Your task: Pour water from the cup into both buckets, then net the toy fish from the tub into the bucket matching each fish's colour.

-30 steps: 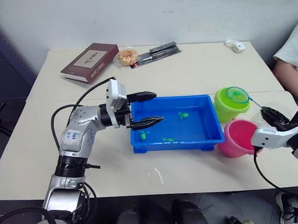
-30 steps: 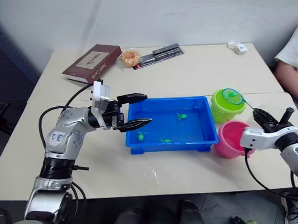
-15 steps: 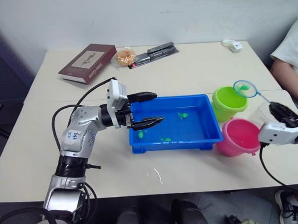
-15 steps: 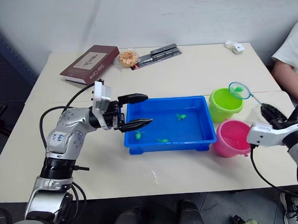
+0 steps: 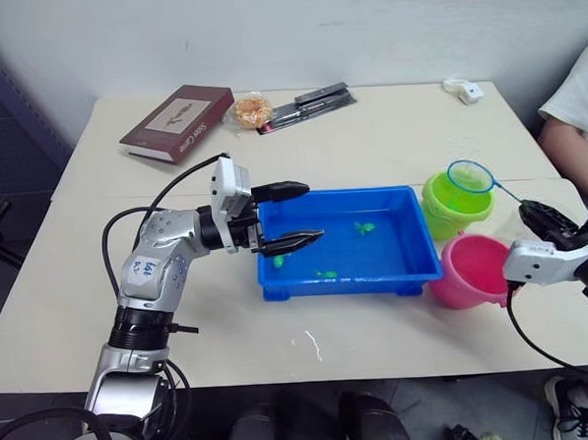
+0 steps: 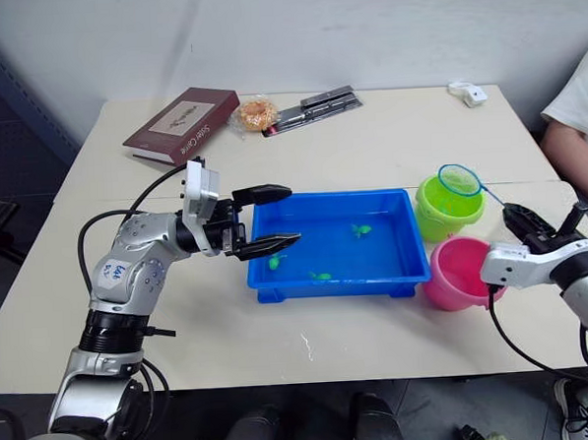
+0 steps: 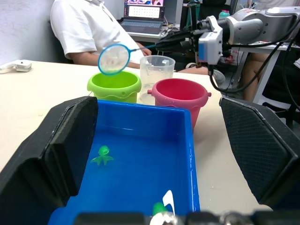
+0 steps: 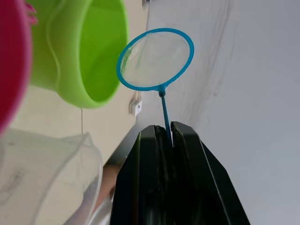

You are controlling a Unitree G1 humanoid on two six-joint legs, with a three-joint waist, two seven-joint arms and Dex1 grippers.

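The blue tub [image 5: 343, 287] sits mid-table with three green toy fish [image 5: 364, 227] in its water. Right of it stand the lime green bucket [image 5: 456, 208] and, nearer me, the pink bucket [image 5: 471, 270]. The clear cup [image 7: 157, 70] stands just right of the two buckets. My right gripper [image 5: 536, 217] is shut on the net's blue handle. The net's blue hoop [image 5: 469, 176] hovers over the green bucket's far rim, and its mesh [image 8: 155, 58] looks empty. My left gripper [image 5: 313, 211] hangs open over the tub's left end, holding nothing.
At the table's far side lie a maroon book [image 5: 177, 122], a snack packet [image 5: 253, 111], dark pens [image 5: 308, 105] and a small white device [image 5: 463, 90]. A person in a white shirt [image 5: 576, 107] sits at the right edge.
The net swung right, away from the green bucket, then back over its rim. The green fish seen in the mesh half a second ago is gone. My left arm stayed still.
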